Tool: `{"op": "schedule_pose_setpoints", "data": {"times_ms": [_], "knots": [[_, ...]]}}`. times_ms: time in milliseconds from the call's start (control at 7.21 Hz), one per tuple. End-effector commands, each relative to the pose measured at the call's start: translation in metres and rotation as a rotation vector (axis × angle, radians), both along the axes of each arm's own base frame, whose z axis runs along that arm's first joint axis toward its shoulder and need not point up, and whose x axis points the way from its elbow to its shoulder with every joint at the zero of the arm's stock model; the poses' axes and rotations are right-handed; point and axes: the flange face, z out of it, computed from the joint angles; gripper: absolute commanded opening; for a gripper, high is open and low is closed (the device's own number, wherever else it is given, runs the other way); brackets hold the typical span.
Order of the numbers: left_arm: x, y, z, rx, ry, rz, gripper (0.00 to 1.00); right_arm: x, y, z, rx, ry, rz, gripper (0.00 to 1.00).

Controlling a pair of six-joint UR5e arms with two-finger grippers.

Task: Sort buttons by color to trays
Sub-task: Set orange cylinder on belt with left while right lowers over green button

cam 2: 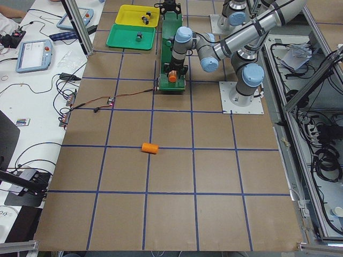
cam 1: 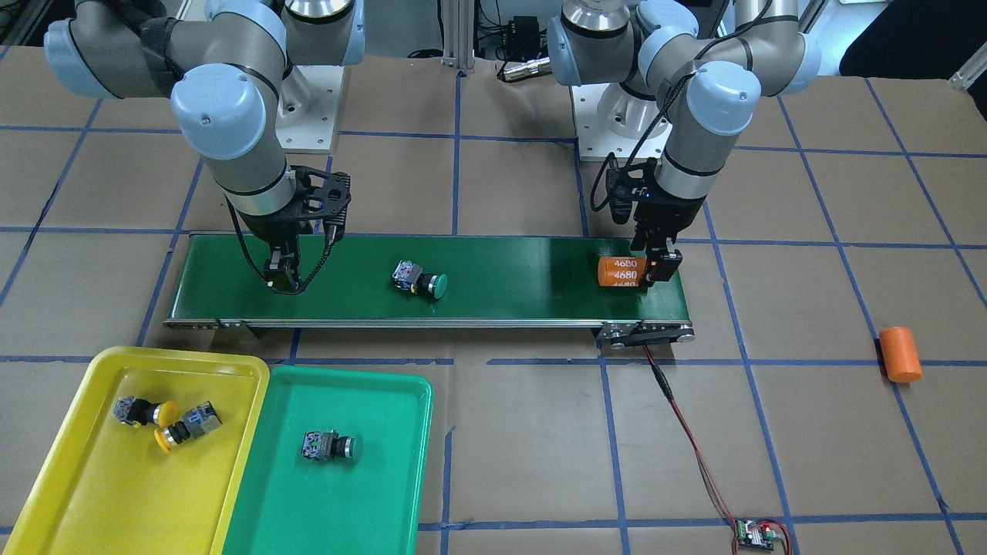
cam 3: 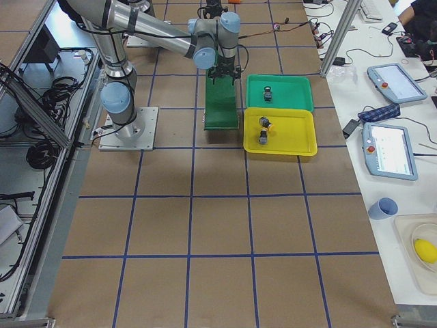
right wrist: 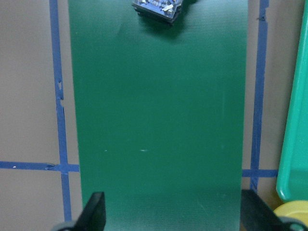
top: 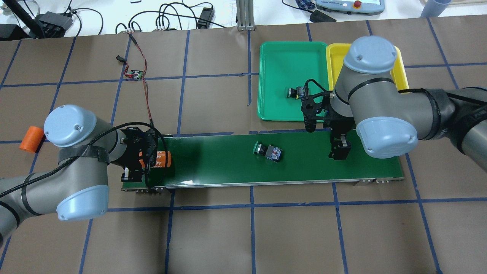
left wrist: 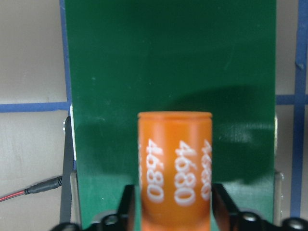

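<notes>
One green-capped button (cam 1: 420, 281) lies on its side mid-belt, also in the overhead view (top: 268, 151) and at the top of the right wrist view (right wrist: 156, 7). Another green button (cam 1: 330, 445) lies in the green tray (cam 1: 370, 501). Two yellow buttons (cam 1: 143, 411) (cam 1: 189, 425) lie in the yellow tray (cam 1: 69, 478). My right gripper (cam 1: 281, 274) (right wrist: 175, 216) is open and empty, low over the belt end nearest the trays, apart from the belt button. My left gripper (cam 1: 655, 271) is opening around an orange cylinder (left wrist: 175, 163) marked 4680 at the belt's other end.
The dark-green conveyor belt (cam 1: 524, 270) runs across the table between the arms. A second orange cylinder (cam 1: 900, 354) lies on the brown table beyond the left arm's end. A small controller board (cam 1: 754, 533) with a red wire sits near the front edge.
</notes>
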Motion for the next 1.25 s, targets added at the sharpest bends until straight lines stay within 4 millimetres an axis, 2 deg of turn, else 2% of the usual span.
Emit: {"op": "schedule_pose_setpoints", "data": {"times_ms": [0,277,416,554,693,832,970,1109], "knots": [[-0.003,-0.002,0.006,-0.017,0.0,0.013,1.0,0.0,0.002,-0.004,0.014,0.003,-0.057,1.0],[0.007,-0.009,0.035,-0.072,-0.031,0.015,1.0,0.0,0.002,-0.005,0.023,0.004,-0.127,1.0],[0.012,-0.011,0.038,-0.053,-0.04,0.038,1.0,-0.001,0.002,-0.006,0.026,0.005,-0.135,1.0],[0.04,-0.02,0.048,-0.073,-0.045,0.104,1.0,-0.001,0.004,-0.01,0.035,0.008,-0.154,1.0],[0.102,-0.033,0.057,-0.085,-0.037,0.303,1.0,-0.002,0.003,-0.013,0.045,0.012,-0.195,1.0],[0.143,-0.043,0.064,-0.102,-0.004,0.539,1.0,-0.001,0.003,-0.018,0.057,0.013,-0.197,1.0],[0.163,-0.057,0.068,-0.108,0.014,0.712,1.0,-0.001,0.003,-0.018,0.06,0.013,-0.197,1.0],[0.184,-0.072,0.056,-0.086,0.043,0.906,1.0,-0.001,0.003,-0.018,0.06,0.013,-0.197,1.0]]}}
